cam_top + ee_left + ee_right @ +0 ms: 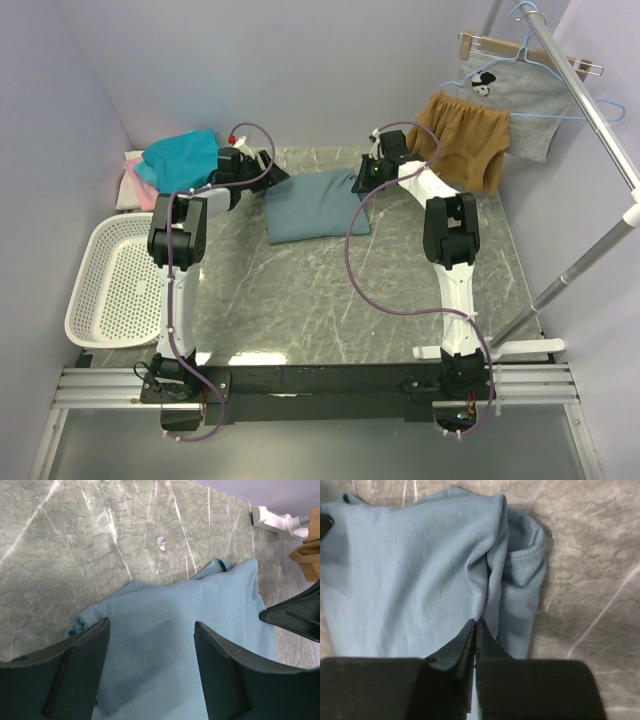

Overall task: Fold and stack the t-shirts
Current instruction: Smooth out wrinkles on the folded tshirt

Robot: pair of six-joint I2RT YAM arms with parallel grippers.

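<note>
A dusty grey-blue t-shirt point(315, 205) lies folded on the marble table at the back centre. My left gripper point(265, 172) is open and hovers over its left part; in the left wrist view the fingers straddle the cloth point(175, 630) with a wide gap point(152, 630). My right gripper point(362, 180) is shut at the shirt's right edge; in the right wrist view its tips point(477, 622) pinch a raised fold of the shirt point(410, 580). A teal t-shirt point(180, 155) lies crumpled on pink point(142, 188) and white point(131, 158) ones at the back left.
A white perforated basket point(110, 285) sits at the left edge. Mustard-brown shorts point(462, 140) and a grey cartoon-print garment point(515, 90) hang on a rack at the back right; its slanted pole point(590, 120) and foot stand to the right.
</note>
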